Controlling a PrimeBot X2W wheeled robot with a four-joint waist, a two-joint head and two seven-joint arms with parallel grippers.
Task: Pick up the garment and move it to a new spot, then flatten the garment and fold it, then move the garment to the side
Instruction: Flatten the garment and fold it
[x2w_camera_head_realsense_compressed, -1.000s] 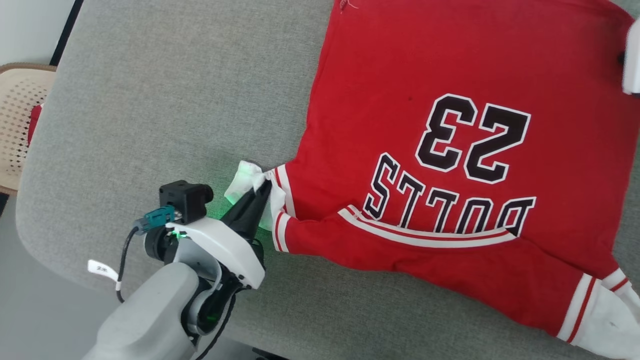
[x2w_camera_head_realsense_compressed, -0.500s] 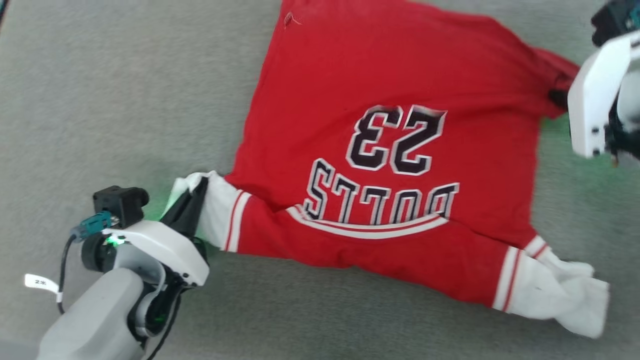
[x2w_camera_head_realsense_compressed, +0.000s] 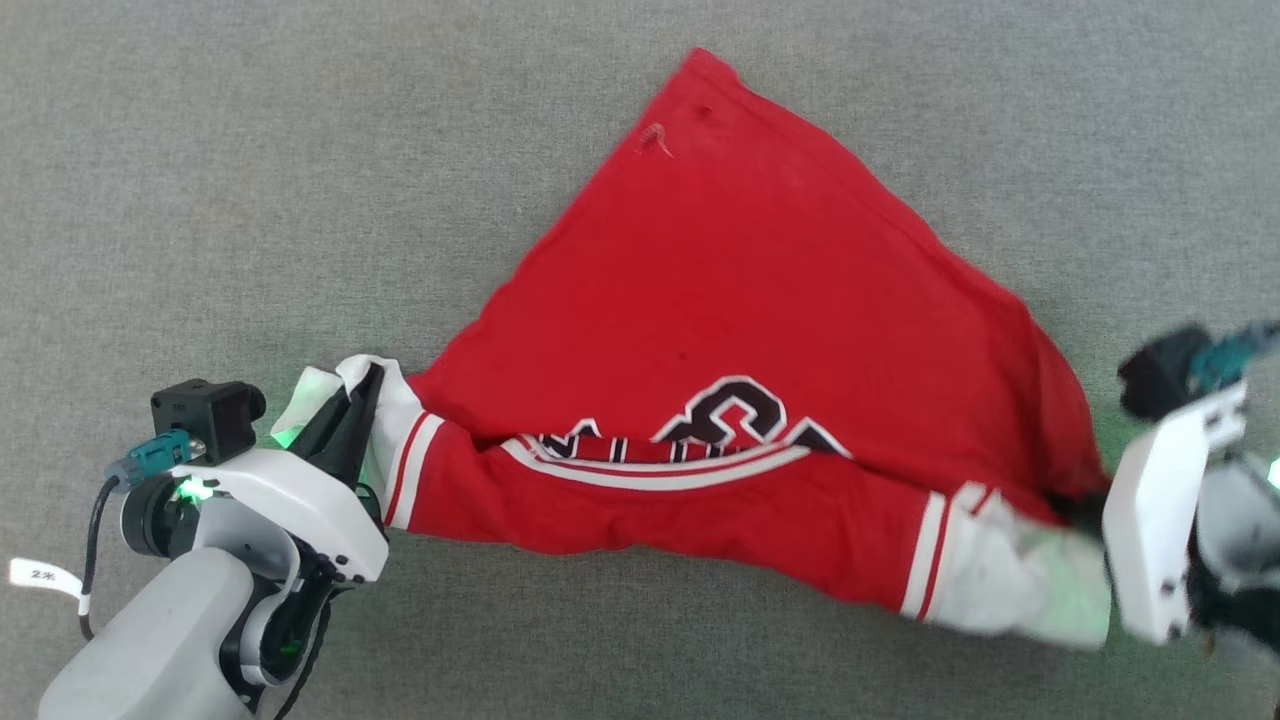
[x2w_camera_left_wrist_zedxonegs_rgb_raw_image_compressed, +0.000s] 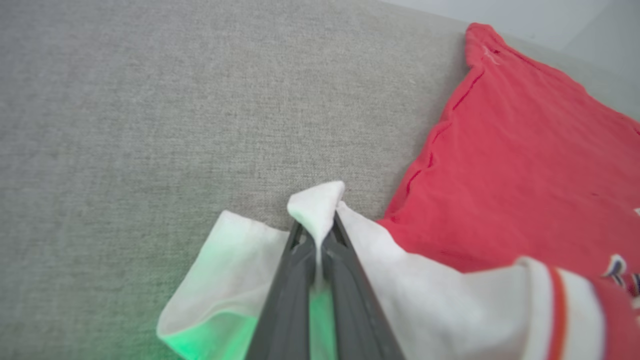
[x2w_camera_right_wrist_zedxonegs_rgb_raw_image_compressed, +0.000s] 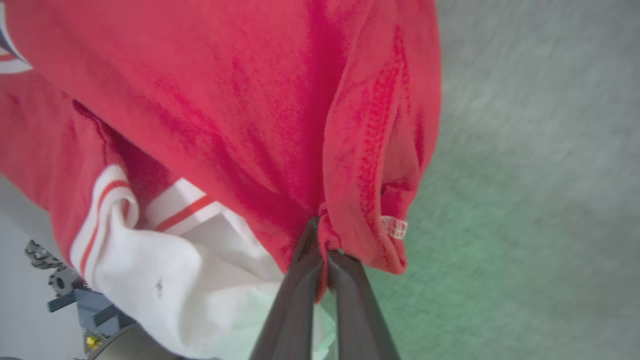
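The red garment (x2w_camera_head_realsense_compressed: 740, 300) lies on the grey cushioned surface, its far right part drawn over toward me so only the tops of the black numerals (x2w_camera_head_realsense_compressed: 735, 415) show above the striped trim. My left gripper (x2w_camera_head_realsense_compressed: 368, 380) is shut on the white end of the left sleeve (x2w_camera_head_realsense_compressed: 400, 440); in the left wrist view the left gripper (x2w_camera_left_wrist_zedxonegs_rgb_raw_image_compressed: 318, 235) pinches a fold of that white sleeve end (x2w_camera_left_wrist_zedxonegs_rgb_raw_image_compressed: 320, 200). My right gripper (x2w_camera_head_realsense_compressed: 1078, 503) is shut on a red corner of the garment above the other white sleeve end (x2w_camera_head_realsense_compressed: 1000, 590). In the right wrist view the right gripper (x2w_camera_right_wrist_zedxonegs_rgb_raw_image_compressed: 322, 250) grips bunched red cloth (x2w_camera_right_wrist_zedxonegs_rgb_raw_image_compressed: 350, 150).
The grey fabric surface (x2w_camera_head_realsense_compressed: 250, 150) spreads wide on every side of the garment. In the right wrist view, part of the robot's base (x2w_camera_right_wrist_zedxonegs_rgb_raw_image_compressed: 65, 295) shows at the lower left, below the surface's edge.
The head camera has swung over the surface. My right gripper closed on the garment's far right corner and pulled it toward me, folding red cloth over the numerals. The left gripper kept its hold.
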